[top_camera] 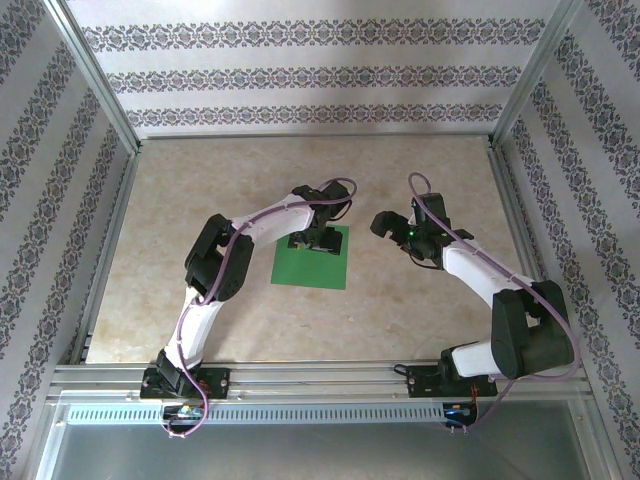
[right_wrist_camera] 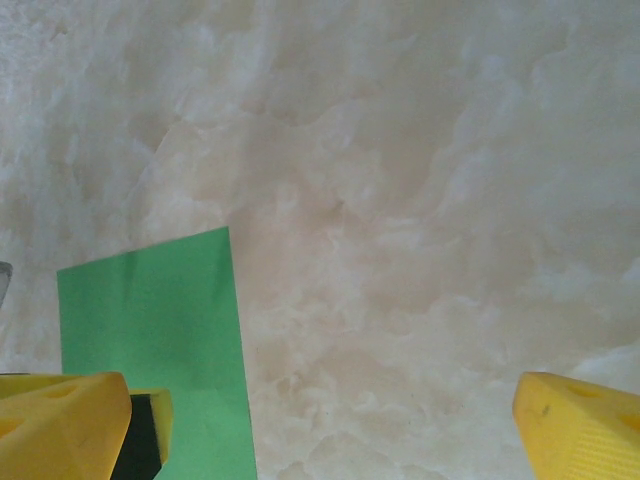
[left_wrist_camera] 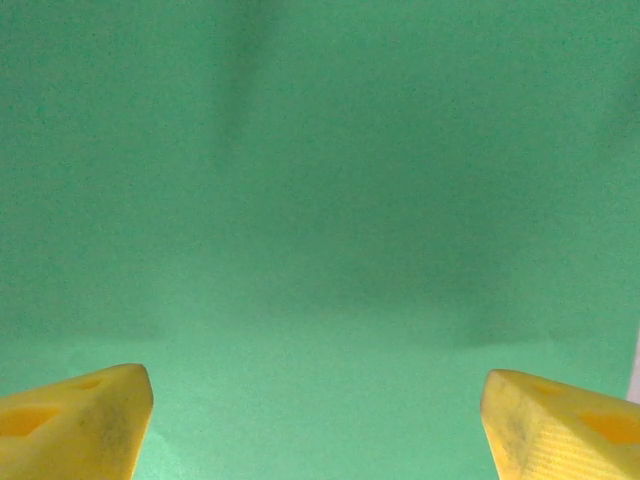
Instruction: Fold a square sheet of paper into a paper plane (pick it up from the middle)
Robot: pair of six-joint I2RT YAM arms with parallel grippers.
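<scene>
A flat, bright green square sheet of paper (top_camera: 311, 262) lay on a beige marbled table (top_camera: 200, 200). The left gripper (top_camera: 318, 240) was poised above its far edge, jaws spread and released. The right gripper (top_camera: 383, 224) sat beside it, equally wide and empty.

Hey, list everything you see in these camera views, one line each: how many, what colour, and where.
sheet of paper: one, bright green, lying flat near the middle of the table
table: one, beige marbled top, under the paper and the arms
walls: three, white with grey patterned stripes, left, far and right of the table
metal frame: one, silver, round the table's edges, arm bases on its near rail
left arm: one, white and black, reaching over the paper
right arm: one, white and black, bent toward the paper's right side
left gripper: one, yellow-tipped, open, low over the sheet's far part
right gripper: one, yellow-tipped, open, over bare table just right of the sheet
</scene>
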